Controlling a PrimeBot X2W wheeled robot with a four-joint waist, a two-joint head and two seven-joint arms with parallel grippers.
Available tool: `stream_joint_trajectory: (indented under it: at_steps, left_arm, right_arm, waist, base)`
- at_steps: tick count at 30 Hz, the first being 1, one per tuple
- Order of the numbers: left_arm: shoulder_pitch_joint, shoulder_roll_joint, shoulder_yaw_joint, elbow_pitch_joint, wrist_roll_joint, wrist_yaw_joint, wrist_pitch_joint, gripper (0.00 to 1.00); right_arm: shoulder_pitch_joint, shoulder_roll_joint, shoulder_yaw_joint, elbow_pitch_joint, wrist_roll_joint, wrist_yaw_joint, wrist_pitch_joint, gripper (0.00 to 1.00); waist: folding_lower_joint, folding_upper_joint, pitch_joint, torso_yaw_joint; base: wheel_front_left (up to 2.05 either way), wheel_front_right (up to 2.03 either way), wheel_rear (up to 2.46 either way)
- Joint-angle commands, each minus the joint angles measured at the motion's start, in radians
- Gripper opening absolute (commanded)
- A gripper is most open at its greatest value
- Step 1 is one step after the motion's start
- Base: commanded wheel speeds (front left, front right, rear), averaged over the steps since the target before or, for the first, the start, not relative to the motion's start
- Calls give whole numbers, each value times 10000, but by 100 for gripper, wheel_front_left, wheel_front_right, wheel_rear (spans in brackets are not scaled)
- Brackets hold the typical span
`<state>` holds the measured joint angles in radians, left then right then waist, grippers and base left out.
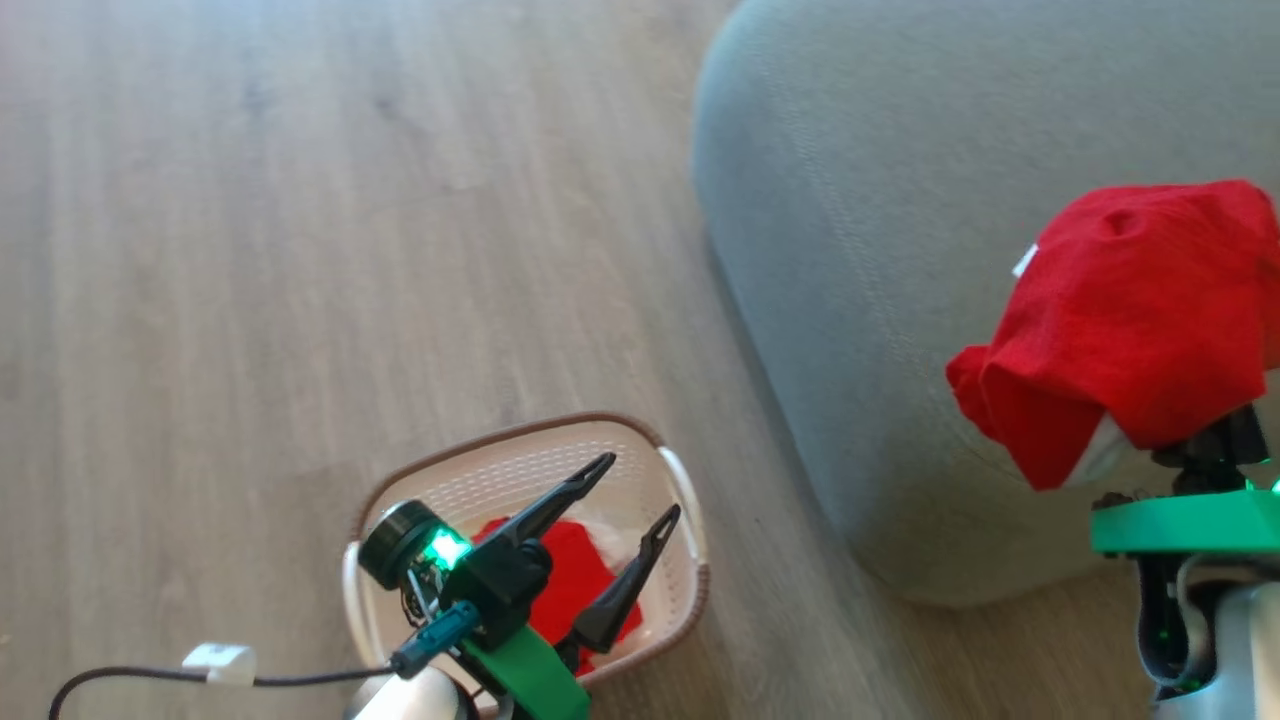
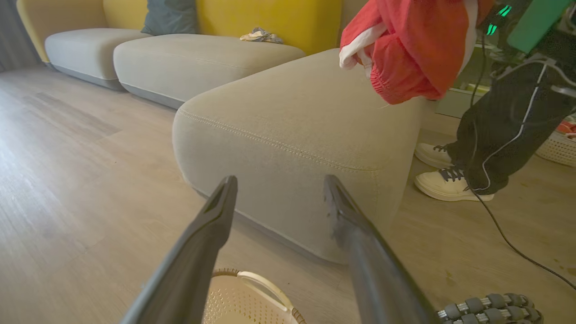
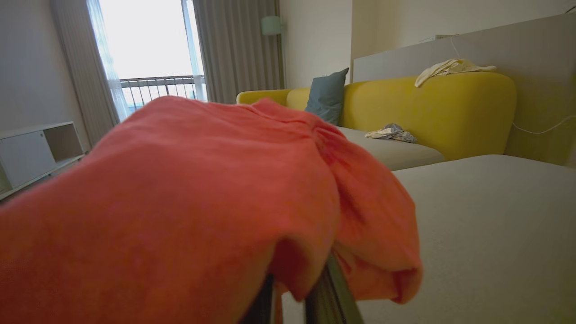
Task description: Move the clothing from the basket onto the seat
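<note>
The right end effector was closed narrow on one red garment. The cloth draped over its fingers and hung above the seat, still being carried. The left end effector stood wide and empty over the basket, probably staged for the next pick. The second garment lay inside the basket, beneath the left fingers and apparently clear of them.
</note>
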<state>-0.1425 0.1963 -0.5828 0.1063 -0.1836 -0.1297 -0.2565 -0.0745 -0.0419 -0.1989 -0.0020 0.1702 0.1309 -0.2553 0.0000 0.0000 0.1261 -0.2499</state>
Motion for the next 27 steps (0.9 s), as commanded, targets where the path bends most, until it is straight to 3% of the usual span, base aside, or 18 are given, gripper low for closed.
stream_joint_trajectory:
  at_steps: [1, 12, 18, 27]
  left_arm:
    - [-447, 149, 311, -381, 81, -10, -53, 100]
    - [-807, 591, 17, -540, 189, -10, -53, 100]
    - [-1173, 736, -594, -489, 104, -10, -53, 100]
    - [-1357, 720, -776, -430, 7, -10, -53, 100]
  right_arm:
    - [-440, -83, 118, -453, 89, -2, -65, 0]
    - [-369, -83, -149, -627, 534, -2, -65, 0]
    - [-170, -83, -617, -766, 832, -2, -65, 0]
    - [-133, -83, -838, -780, 920, -2, -65, 0]
  waist:
    - [0, 0, 278, -698]
    - [0, 0, 964, -2667]
    - [0, 0, 1161, -2841]
    - [0, 0, 1184, -2862]
  base:
    - [0, 0, 0]
    - [0, 0, 0]
    - [0, 0, 0]
    - [0, 0, 0]
